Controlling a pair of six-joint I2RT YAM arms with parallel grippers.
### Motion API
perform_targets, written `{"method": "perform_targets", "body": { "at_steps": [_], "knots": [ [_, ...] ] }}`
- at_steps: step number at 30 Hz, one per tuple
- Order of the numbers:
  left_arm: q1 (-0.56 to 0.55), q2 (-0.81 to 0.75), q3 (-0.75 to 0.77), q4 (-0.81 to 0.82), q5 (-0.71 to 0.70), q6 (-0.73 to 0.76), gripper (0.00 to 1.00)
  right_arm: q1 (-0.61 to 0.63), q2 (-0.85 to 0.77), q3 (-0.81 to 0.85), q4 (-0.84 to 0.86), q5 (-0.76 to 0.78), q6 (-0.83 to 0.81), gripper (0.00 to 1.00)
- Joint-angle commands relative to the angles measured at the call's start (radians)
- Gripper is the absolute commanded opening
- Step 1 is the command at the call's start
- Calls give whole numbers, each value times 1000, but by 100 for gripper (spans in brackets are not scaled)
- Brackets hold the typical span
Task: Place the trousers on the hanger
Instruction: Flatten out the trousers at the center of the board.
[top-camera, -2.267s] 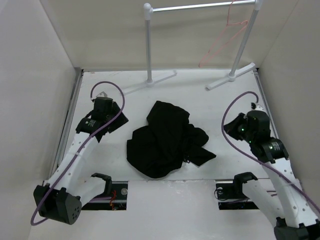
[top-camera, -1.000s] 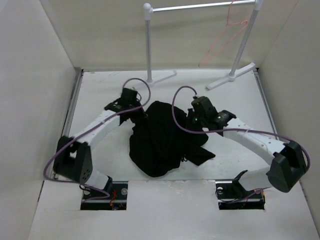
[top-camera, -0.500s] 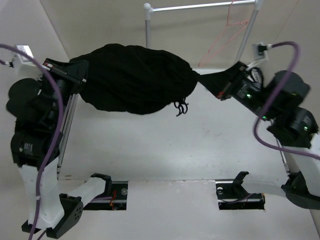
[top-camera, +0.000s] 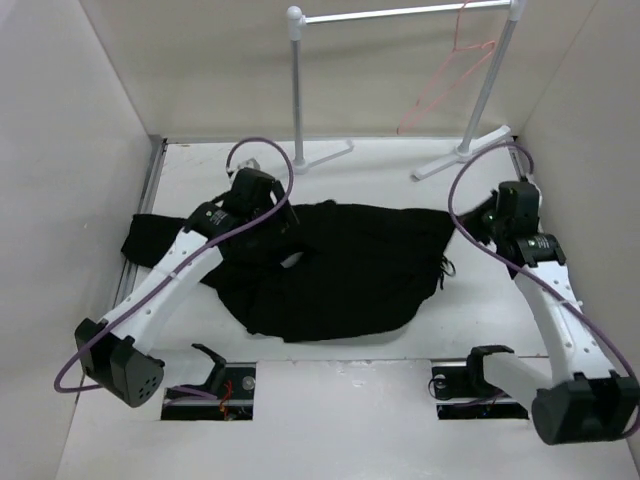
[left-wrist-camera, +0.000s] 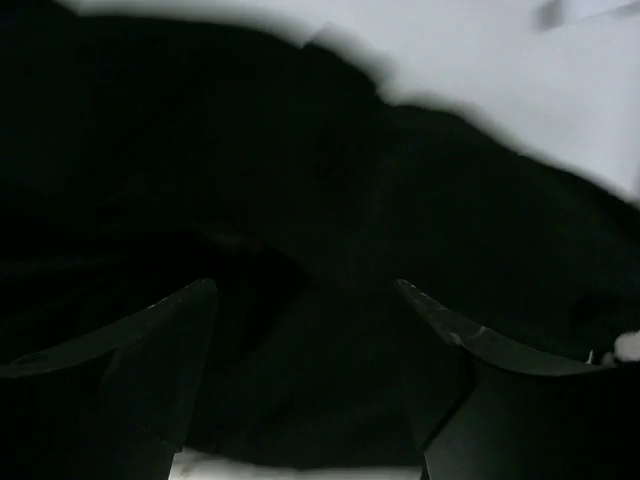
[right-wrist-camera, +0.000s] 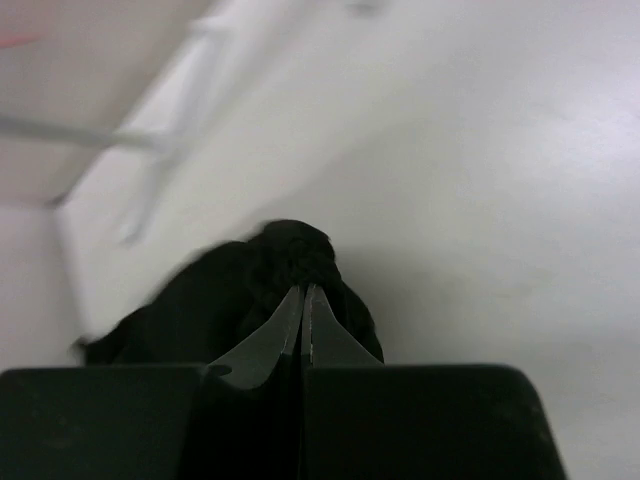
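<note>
Trousers (top-camera: 340, 275): lying partly on the white table (top-camera: 400, 190), spread wide across the middle, one end reaching toward the left wall, the other bunched toward the right, held up by my right gripper. Folds are rumpled, with a small gap of table showing through near the left of centre.

Hanger (top-camera: 450, 75): pink wire, hanging from the tube rail of the white rack (top-camera: 297, 90) at the far right, well apart from the trousers. The rack feet stand on the far part of the table. Pale walls (top-camera: 200, 70) close in the left, far and right sides.

My left gripper (top-camera: 270, 222): over the far-left part of the trousers. In the wrist view its fingers (left-wrist-camera: 190, 310) stand wide apart, with dark cloth filling the space below and between them; nothing is clamped.

My right gripper (top-camera: 480, 225): raised, at the right end of the trousers. In the wrist view its tips (right-wrist-camera: 303, 292) are pressed together, with the bunched cloth right beyond them. Fabric is pinched between them.
</note>
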Motion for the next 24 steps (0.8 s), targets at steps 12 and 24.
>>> {"method": "perform_targets", "body": {
  "at_steps": [12,24],
  "knots": [
    [359,-181,-364,44,-156,-23,69,0,-62,-232,115,88,14,55],
    [791,116,-418,482,-14,-80,63,557,-10,-358,134,45,32,38]
  ]
}}
